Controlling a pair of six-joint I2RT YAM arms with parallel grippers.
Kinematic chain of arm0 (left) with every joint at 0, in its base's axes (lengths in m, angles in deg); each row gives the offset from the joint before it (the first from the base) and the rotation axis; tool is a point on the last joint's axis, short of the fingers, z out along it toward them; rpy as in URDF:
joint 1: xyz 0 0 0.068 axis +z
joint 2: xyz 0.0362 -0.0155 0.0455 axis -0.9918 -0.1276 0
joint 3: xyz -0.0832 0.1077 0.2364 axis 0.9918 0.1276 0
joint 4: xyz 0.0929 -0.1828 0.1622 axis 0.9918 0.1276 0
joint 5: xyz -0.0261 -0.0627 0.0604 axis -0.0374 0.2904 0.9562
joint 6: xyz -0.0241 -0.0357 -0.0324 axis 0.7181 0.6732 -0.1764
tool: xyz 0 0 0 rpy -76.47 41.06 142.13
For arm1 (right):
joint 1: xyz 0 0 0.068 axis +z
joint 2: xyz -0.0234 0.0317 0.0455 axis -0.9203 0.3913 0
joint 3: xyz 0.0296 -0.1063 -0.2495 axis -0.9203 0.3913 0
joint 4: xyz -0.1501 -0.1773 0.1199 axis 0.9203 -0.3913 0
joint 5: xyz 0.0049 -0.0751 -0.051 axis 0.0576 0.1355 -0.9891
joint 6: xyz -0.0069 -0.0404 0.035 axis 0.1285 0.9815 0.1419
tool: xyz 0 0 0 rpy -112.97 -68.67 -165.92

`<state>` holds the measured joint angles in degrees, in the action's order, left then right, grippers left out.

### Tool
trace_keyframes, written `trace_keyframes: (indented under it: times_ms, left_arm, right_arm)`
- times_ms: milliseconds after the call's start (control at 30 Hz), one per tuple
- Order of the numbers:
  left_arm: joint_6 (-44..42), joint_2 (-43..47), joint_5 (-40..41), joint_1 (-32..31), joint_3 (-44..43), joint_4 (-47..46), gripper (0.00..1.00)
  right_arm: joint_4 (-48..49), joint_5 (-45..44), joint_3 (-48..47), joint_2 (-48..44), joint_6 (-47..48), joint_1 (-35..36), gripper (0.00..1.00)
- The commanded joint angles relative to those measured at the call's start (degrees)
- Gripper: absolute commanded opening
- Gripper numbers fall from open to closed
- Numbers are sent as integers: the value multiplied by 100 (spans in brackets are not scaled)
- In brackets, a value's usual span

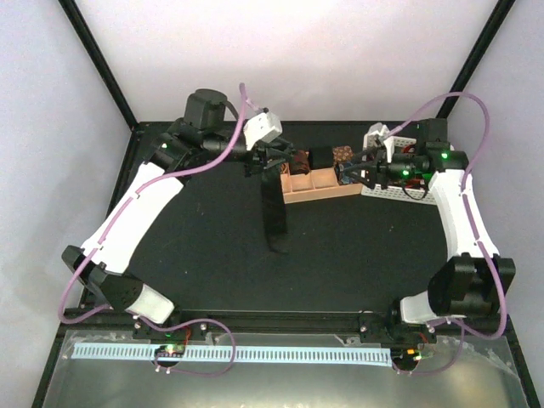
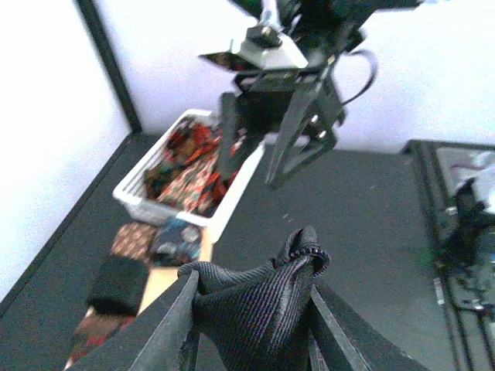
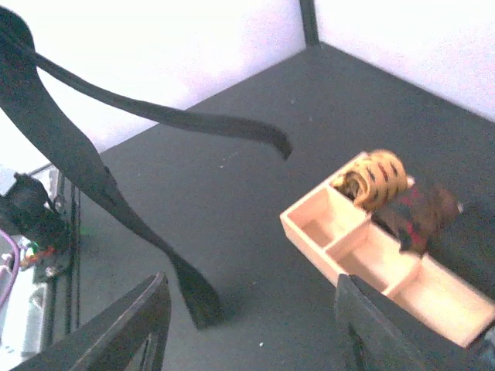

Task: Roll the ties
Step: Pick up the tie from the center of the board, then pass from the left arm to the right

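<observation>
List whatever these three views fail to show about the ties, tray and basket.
Top view: contents of the white basket, covered by the right arm.
Left wrist view: the dark tie below the left tool, cut off at the bottom edge.
Right wrist view: the far end of the wooden tray, past the right edge.

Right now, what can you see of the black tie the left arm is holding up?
The tie is a long, narrow strip of near-black fabric with a fine ribbed weave. A bunched fold is pinched in the left claw above the table. From there it hangs slack, the wider end trailing on the table, the thin end curling free in the air.
</observation>
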<state>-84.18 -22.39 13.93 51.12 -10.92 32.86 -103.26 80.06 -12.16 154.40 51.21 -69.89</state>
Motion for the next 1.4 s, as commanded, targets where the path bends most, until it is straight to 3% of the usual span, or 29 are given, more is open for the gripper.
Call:
trace_keyframes:
  times_ms: [0, 167, 300, 467, 533, 700, 833, 900, 1033, 1100, 1267, 1367]
  left_arm:
    - [-118, 9, -1962, 207, -366, -121, 37]
    - [760, -76, -3564, 491, -351, -1046, 39]
    - [2762, -94, -4435, 576, 131, -3433, 39]
    - [5362, -212, -4514, 562, 747, -6865, 41]
    - [5994, -231, -4451, 559, 930, -7633, 41]
    - [6099, -227, -4265, 529, 1021, -7812, 41]
    - [6169, -204, -4212, 525, 1030, -7917, 41]
    - [6152, -177, -4192, 531, 1060, -7903, 41]
    - [6037, -86, -4101, 660, 1164, -7751, 40]
    - [5859, -27, -4030, 783, 1214, -7386, 43]
    - [4833, 313, -3847, 1301, 1502, -5802, 58]
    - [3735, 537, -3565, 1659, 1721, -4284, 68]
  right_arm:
    - [983, 138, -19, -453, -272, 376, 65]
    - [2060, 174, 188, -838, -677, 1124, 74]
    - [2599, 463, -53, -663, -1446, 1844, 76]
    - [2639, 785, -746, -318, -1786, 2531, 75]
    - [2742, 1033, -958, -228, -2034, 2691, 74]
    - [2768, 1053, -1340, -38, -2252, 3198, 67]
    - [3371, 1120, -1228, 96, -2788, 3374, 56]
    - [3793, 1142, -1035, 101, -3153, 3377, 44]
    - [4261, 1191, -694, 72, -3613, 3377, 9]
    - [3943, 1100, -668, 13, -3409, 3346, 1]
    - [2628, 725, -629, -237, -2501, 2843, 1]
    - [727, -164, -1239, -169, -1104, 2477, 1]
